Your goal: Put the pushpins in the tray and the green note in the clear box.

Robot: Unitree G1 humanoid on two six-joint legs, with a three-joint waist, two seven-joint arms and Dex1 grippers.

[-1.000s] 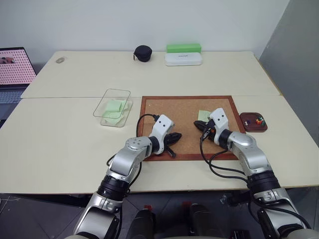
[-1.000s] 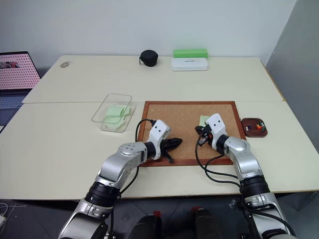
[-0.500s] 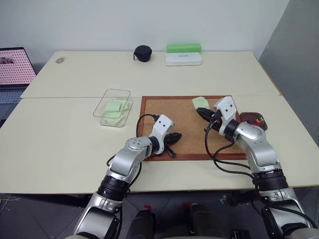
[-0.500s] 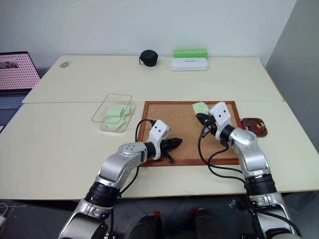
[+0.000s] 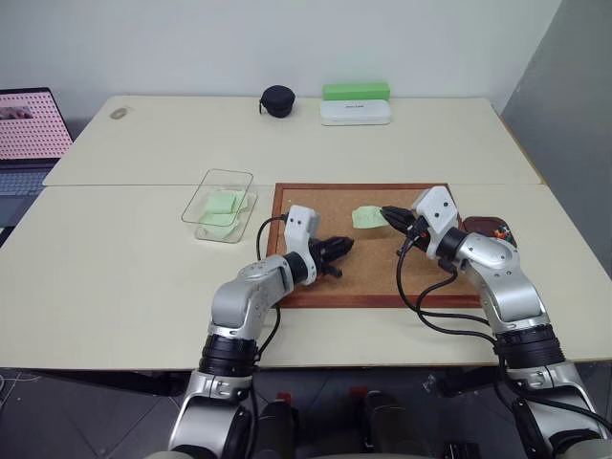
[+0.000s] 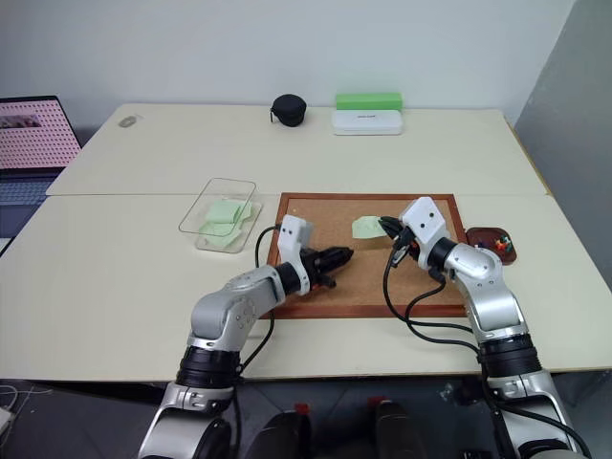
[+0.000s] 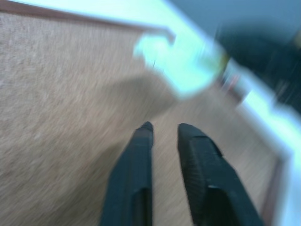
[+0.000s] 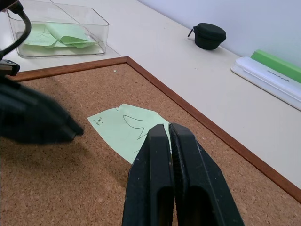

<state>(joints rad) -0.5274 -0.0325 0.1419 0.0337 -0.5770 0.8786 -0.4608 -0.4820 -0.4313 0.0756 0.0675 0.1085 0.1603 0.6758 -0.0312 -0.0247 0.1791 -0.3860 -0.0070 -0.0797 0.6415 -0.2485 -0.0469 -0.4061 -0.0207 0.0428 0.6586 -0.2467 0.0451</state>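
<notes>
My right gripper [image 5: 385,213] hangs over the corkboard, shut on one edge of the pale green note [image 5: 365,217], which sticks out from its tips toward my left gripper. The right wrist view shows the same grip: the note [image 8: 121,126] is pinched by the closed fingers [image 8: 160,141] just above the cork. My left gripper [image 5: 340,248] hovers level over the board's left half, a short way from the note, with a narrow gap between its fingers [image 7: 138,155] and nothing in it. The clear box [image 5: 218,206] holds other green slips. The tray [image 6: 496,238], with small red and green pushpins [image 6: 500,245], is partly behind my right wrist.
The wood-framed corkboard [image 5: 325,292] lies in the middle of the table. At the back stand a black round case [image 5: 277,100], a white oblong case [image 5: 355,113] and a bright green block [image 5: 356,92]. A laptop [image 5: 29,129] sits at the far left.
My right gripper lifted the green note off the corkboard. My left gripper rose, turned a little, and its fingers parted slightly.
</notes>
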